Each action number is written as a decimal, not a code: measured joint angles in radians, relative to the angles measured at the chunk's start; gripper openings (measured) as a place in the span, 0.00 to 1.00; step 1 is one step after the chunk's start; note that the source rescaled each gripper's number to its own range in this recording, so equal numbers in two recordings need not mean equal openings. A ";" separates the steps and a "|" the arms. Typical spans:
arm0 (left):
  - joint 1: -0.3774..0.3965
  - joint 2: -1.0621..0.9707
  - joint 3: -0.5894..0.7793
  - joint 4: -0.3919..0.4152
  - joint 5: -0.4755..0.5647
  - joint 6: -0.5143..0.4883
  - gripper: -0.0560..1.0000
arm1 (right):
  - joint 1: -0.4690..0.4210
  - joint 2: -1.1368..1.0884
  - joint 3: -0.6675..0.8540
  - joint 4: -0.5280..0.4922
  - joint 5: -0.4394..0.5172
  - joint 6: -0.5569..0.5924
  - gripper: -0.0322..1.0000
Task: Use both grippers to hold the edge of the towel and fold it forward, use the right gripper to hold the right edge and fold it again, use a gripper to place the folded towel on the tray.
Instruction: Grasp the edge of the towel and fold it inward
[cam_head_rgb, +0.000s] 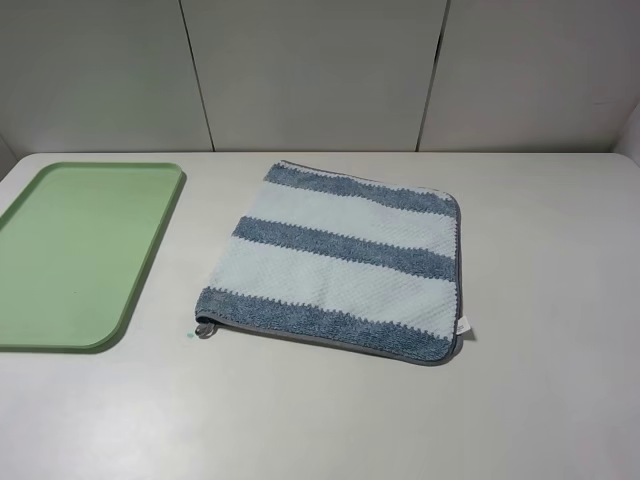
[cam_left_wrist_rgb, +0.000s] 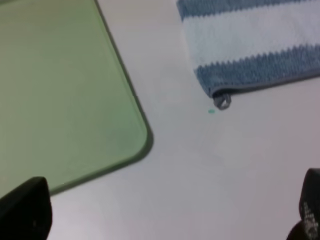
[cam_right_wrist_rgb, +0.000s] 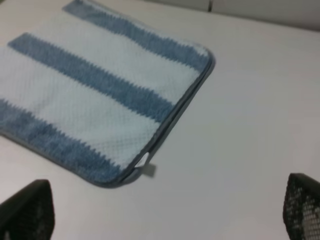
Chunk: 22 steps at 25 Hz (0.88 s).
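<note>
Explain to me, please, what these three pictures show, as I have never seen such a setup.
This is a two-armed robot at a white table. One picture comes from a camera mounted high; neither arm shows there. The other two come from cameras on the wrists: the dark shapes at their edges are the fingers of the left gripper and the right gripper, both open, holding nothing. On the table lies a striped towel, spread flat, with a pale-green tray beside it, apart. The towel is not yet folded.

A pale table (cam_head_rgb: 330, 420) bears the towel (cam_head_rgb: 340, 265) and tray (cam_head_rgb: 80, 250), apart.
</note>
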 joint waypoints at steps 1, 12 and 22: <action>0.000 0.016 -0.008 0.000 0.003 0.012 0.99 | 0.001 0.026 -0.014 0.003 0.006 -0.010 1.00; -0.007 0.279 -0.185 0.005 0.040 0.188 0.98 | 0.014 0.310 -0.075 0.047 0.016 -0.179 1.00; -0.012 0.637 -0.309 0.005 0.015 0.377 0.97 | 0.014 0.489 -0.076 0.122 -0.014 -0.373 1.00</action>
